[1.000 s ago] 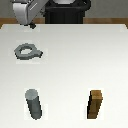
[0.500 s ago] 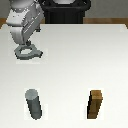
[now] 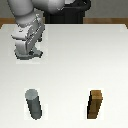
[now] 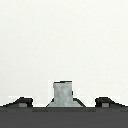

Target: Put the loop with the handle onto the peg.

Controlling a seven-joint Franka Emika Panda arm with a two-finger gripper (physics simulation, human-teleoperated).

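Note:
My gripper (image 3: 31, 54) has come down at the back of the exterior view's left, over the spot where the loop with the handle lies, and its body hides most of the loop there. The wrist view shows the loop's gray tab handle (image 4: 63, 92) sticking out between my two dark fingertips (image 4: 22, 101), which stand wide apart on either side without touching it. The gripper (image 4: 65, 101) is open. Nearer the front on the exterior view's left, well away from the gripper, the peg (image 3: 34, 104) stands as a short upright gray cylinder.
A brown wooden block (image 3: 96, 105) stands upright at the front on the exterior view's right, level with the peg. The white table (image 3: 80, 60) runs across the view. The arm's dark base (image 3: 75, 10) sits at the back edge.
The arm has swung in from the back corner and lowered over the loop, which was in plain sight a second ago and is now covered by the gripper.

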